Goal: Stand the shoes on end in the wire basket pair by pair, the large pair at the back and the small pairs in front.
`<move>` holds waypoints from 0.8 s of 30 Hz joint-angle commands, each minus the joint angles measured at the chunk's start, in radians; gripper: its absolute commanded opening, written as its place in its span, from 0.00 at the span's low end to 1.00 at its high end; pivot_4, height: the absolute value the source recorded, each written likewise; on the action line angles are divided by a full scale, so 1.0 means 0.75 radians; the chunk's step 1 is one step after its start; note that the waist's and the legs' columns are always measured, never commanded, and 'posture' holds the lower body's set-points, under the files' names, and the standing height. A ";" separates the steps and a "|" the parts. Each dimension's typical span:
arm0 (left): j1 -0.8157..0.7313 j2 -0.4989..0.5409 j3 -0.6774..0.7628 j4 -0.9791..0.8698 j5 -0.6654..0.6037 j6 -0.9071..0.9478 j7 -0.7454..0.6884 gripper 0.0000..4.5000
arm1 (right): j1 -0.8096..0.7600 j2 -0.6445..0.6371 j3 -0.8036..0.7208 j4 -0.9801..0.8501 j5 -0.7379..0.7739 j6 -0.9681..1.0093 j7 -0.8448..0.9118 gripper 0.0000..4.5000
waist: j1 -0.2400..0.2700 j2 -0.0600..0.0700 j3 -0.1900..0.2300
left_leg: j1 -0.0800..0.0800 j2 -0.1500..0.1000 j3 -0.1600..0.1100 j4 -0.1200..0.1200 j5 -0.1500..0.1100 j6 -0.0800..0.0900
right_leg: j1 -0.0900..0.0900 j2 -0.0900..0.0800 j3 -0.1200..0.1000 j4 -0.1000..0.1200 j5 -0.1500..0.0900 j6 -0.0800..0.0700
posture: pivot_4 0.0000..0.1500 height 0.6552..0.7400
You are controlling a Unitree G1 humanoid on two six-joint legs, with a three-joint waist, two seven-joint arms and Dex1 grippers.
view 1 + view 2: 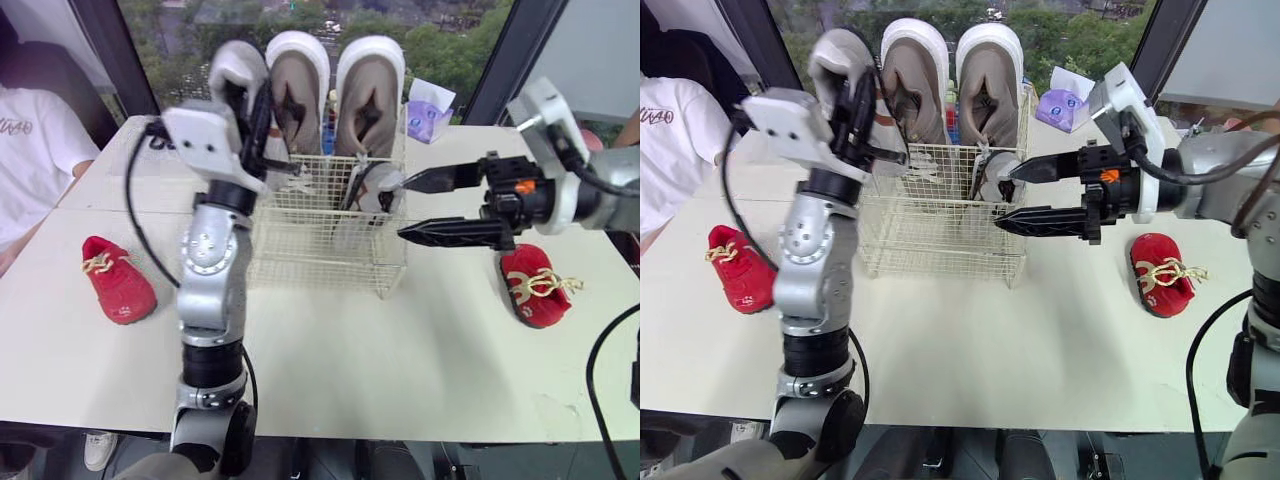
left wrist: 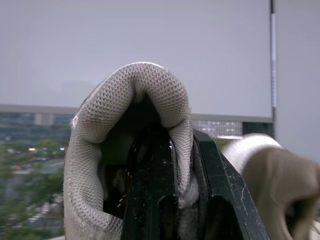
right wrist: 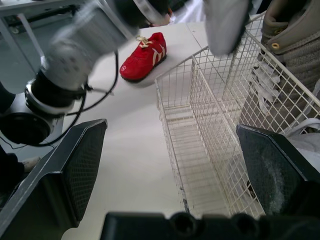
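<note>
A wire basket (image 1: 320,255) stands mid-table. Two large beige shoes (image 1: 298,80) (image 1: 368,85) stand on end along its back. A small grey shoe (image 1: 372,190) stands in the right of its middle row. My left gripper (image 1: 255,105) is raised over the basket's left back corner, shut on another small grey mesh shoe (image 2: 95,150). My right gripper (image 1: 403,208) hangs open just right of the basket, with nothing between its fingers. One red shoe (image 1: 118,280) lies on the table to the left, its mate (image 1: 535,285) to the right.
A purple packet (image 1: 428,112) lies behind the basket at the back right. A person in a white shirt (image 1: 25,160) sits at the table's left edge. Bare tabletop (image 1: 400,360) stretches in front of the basket.
</note>
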 commanded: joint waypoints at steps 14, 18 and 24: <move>0.273 0.002 -0.178 0.144 -0.034 -0.148 -0.064 0.10 | 0.069 -0.019 -0.191 -0.104 0.180 0.097 -0.265 1.00 | -0.002 0.002 -0.003 | 0.000 0.000 0.000 0.001 -0.001 0.002 | 0.000 -0.001 0.000 0.000 0.000 0.000 | 1.00 0.95; 0.304 0.033 -0.172 0.031 -0.057 -0.067 -0.056 0.52 | 0.091 -0.009 -0.163 -0.078 0.151 0.034 -0.240 1.00 | -0.002 0.002 -0.003 | -0.001 0.000 0.000 0.000 -0.001 0.002 | 0.000 -0.001 0.000 0.000 0.000 0.000 | 1.00 0.95; 0.439 0.187 -0.189 -0.252 0.046 0.091 -0.072 0.94 | 0.136 -0.006 -0.128 -0.038 0.108 -0.053 -0.184 1.00 | -0.005 0.003 -0.003 | 0.000 0.001 0.001 0.000 -0.001 0.002 | 0.000 0.000 0.000 0.000 0.000 0.000 | 1.00 0.95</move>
